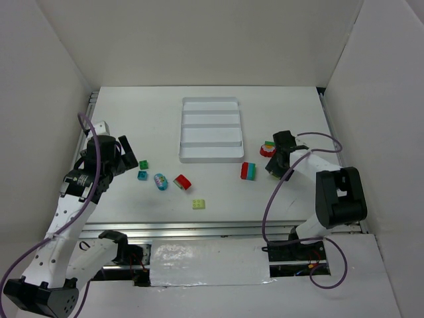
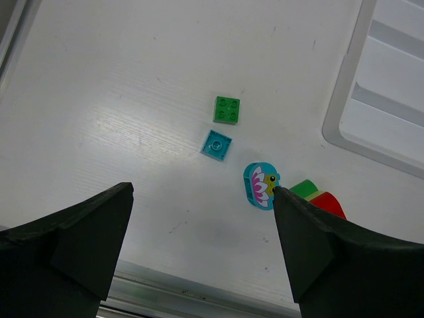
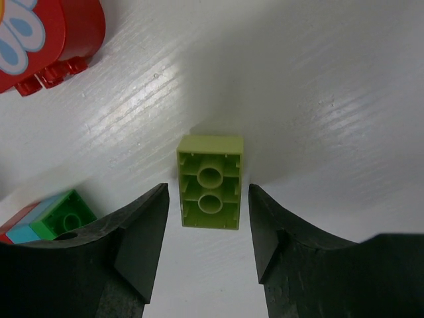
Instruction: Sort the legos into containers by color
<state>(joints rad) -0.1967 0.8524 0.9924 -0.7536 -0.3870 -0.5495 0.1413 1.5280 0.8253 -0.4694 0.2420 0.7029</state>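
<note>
The white tray [image 1: 180, 142] with four long compartments lies at the table's middle back; its corner shows in the left wrist view [image 2: 344, 119]. My right gripper [image 1: 273, 165] [image 3: 207, 192] is open. A pale yellow-green brick [image 3: 210, 181] lies hollow side up between its fingers, with a gap on each side. My left gripper [image 1: 124, 159] [image 2: 203, 192] is open and empty above the table. Ahead of it lie a dark green brick [image 2: 226, 109] [image 1: 143, 164], a teal brick [image 2: 216, 144] [image 1: 142, 175], a teal flower-printed piece [image 2: 260, 186] [image 1: 160, 181] and a red-and-green piece [image 2: 318, 197] [image 1: 182, 181].
A pale yellow brick [image 1: 198, 204] lies near the front. A red, teal and green stack [image 1: 248, 171] [image 3: 50, 218] sits left of the right gripper. A red rounded piece [image 1: 267, 150] [image 3: 46, 33] lies just beyond it. White walls enclose the table.
</note>
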